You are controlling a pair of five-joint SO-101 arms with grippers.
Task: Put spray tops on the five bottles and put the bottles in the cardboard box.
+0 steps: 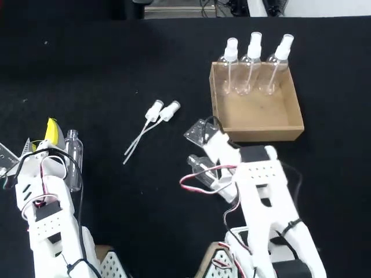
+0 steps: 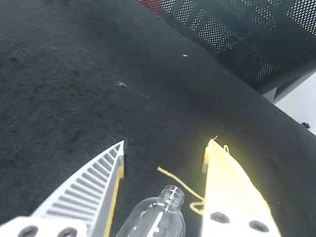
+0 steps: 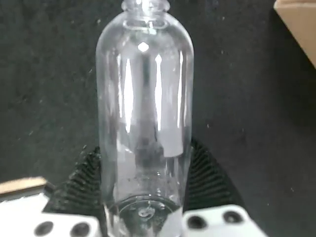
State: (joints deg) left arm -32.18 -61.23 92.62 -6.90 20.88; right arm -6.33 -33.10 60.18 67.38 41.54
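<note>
Right bottle, uncapped, is sitting clamped in right claw, just near of box holding three capped bottles. Left bottle is sitting beside part-open left claw, near left. Tops are lying on desk between arms. Pinching a top's head and feeding its tube straight into the neck looks best. Right bottle's tilt is proving hard to read.

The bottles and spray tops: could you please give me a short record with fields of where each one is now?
In box: three capped bottles along the far wall of the cardboard box
Loose: two spray tops side by side on the table
Left gripper: open and empty, beside uncapped bottle
Right gripper: jaws shut on second uncapped bottle
</note>
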